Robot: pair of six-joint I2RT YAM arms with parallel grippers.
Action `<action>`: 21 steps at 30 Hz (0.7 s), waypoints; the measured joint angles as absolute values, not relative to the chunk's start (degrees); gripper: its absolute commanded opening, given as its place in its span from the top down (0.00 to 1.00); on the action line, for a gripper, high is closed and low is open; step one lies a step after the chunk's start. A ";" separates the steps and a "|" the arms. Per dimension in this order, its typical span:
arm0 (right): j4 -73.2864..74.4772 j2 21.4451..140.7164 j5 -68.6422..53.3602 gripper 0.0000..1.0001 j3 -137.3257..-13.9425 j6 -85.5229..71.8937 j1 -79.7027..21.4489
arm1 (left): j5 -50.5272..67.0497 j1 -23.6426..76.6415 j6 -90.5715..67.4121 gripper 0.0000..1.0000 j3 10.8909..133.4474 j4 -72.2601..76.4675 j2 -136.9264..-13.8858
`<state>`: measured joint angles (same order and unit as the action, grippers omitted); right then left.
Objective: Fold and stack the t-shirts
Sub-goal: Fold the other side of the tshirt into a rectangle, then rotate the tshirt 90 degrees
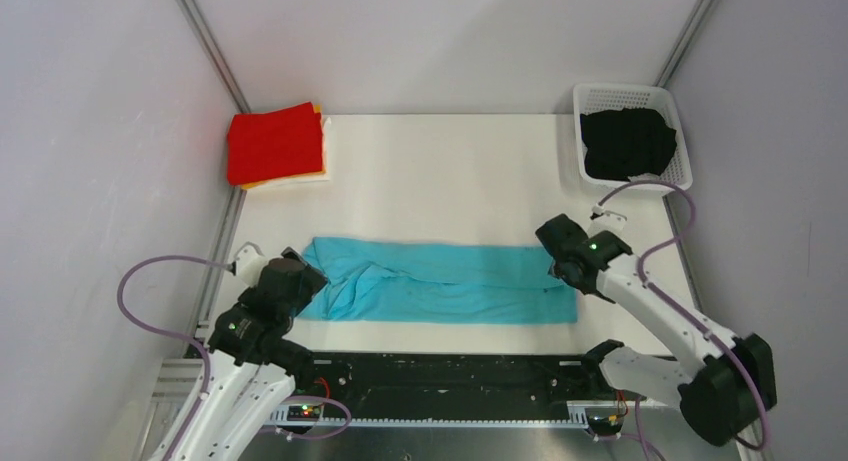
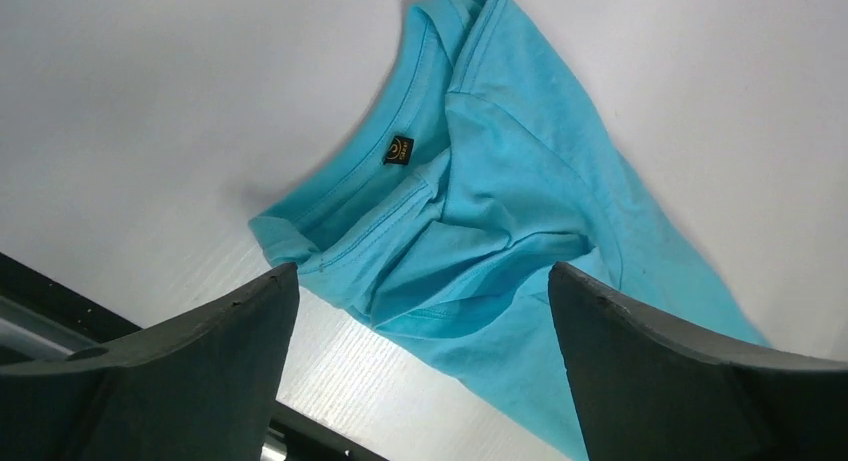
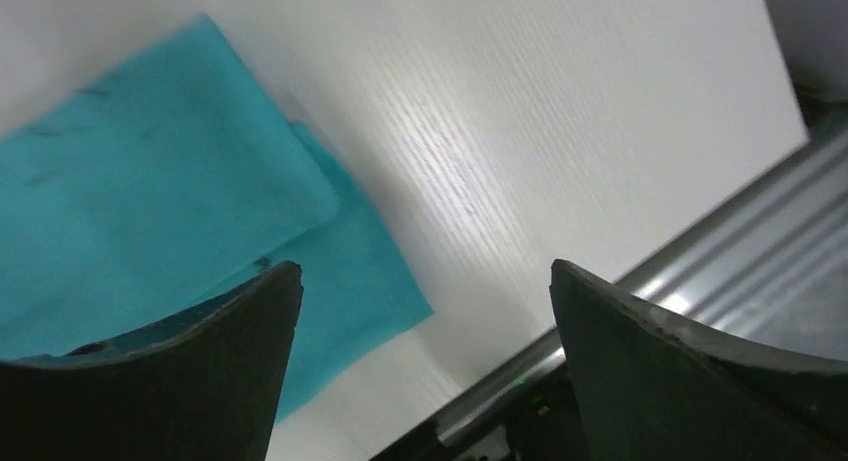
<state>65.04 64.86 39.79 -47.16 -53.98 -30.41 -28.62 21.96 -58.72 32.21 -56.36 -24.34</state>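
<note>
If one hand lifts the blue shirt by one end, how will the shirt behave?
Probably floppy: the blue shirt lies in soft wrinkles near its collar, so it would likely sag and unfold. It looks thin, so likely light. Pushed across the table, it may bunch rather than slide.

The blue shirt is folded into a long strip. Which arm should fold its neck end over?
Probably left. The left gripper, open, hangs right over the collar of the turquoise shirt; the right gripper is over the opposite end.

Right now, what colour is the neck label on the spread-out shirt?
The neck label is black with a yellow logo; clearest in the left wrist view.
</note>
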 measured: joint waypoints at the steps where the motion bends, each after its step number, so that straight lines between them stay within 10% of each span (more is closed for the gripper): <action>1: 63.90 62.78 39.46 0.01 -47.13 -53.01 -30.02 | -28.88 21.96 -59.11 0.00 32.60 -56.75 -24.56; 21: 21.21 79.72 -2.42 0.01 -41.43 -34.72 -25.50 | -5.37 21.63 -49.98 0.00 39.55 -17.04 -81.21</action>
<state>21.21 79.72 -2.42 -41.43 -34.72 -25.50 -5.37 21.63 -49.98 39.55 -17.04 -81.21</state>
